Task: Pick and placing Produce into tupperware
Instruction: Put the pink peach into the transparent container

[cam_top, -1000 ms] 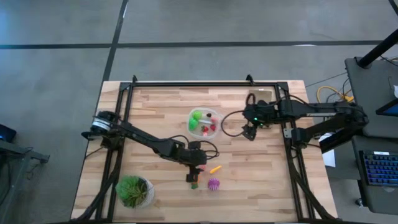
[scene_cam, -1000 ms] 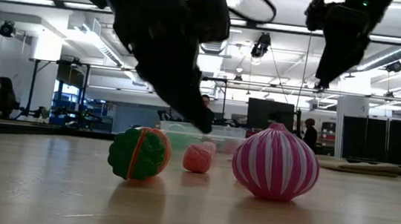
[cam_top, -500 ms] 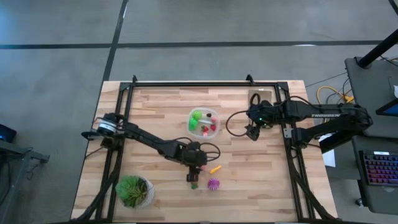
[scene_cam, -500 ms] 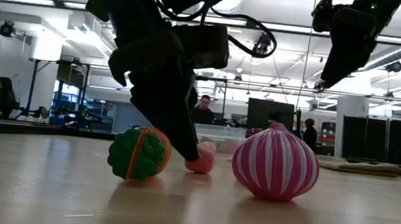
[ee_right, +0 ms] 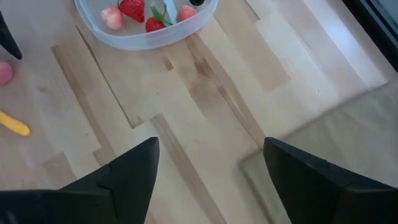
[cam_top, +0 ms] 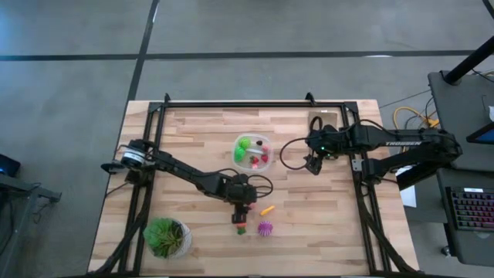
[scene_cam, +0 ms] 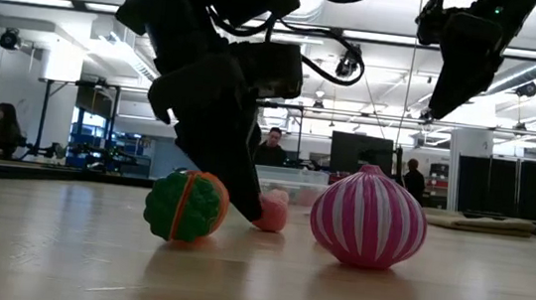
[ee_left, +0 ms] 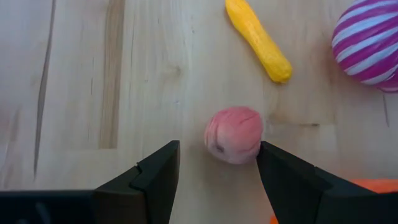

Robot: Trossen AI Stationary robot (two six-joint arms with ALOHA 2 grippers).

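- Left gripper (ee_left: 214, 177) is low over the table near its front edge, fingers spread apart w/ nothing between them yet. The pink peach-like piece (ee_left: 234, 134) sits just ahead of the gap, closer to one finger, so this looks like the line-up for a grab.
- Low view: the left arm's finger reaches down to table level btwn the green-and-orange ball (scene_cam: 186, 205) and the pink piece, v. near or touching the latter; can't tell which.
- Other loose produce nearby: yellow-orange carrot-like piece (ee_left: 257, 38) lies flat just beyond the pink one; purple-and-white striped ball (scene_cam: 367, 220) stands to the side, near but apart. All three are close together, so spread fingers could bump a neighbour; approach prob. needs to stay narrow.
- Tupperware (cam_top: 253, 151) sits mid-table, well apart from the loose pieces, toward the far side. Already holds a green piece plus red strawberries (ee_right: 132, 9) and a pink bit, so task is partly done, w/ four pieces left on the wood.
- Right gripper (ee_right: 208, 171) hangs raised beside the tupperware, fingers apart & empty; seems to be waiting clear of the left arm's path.
- Potted plant (cam_top: 167, 236) at the near left corner is not part of the job.
- People show in the room behind, far from the table.
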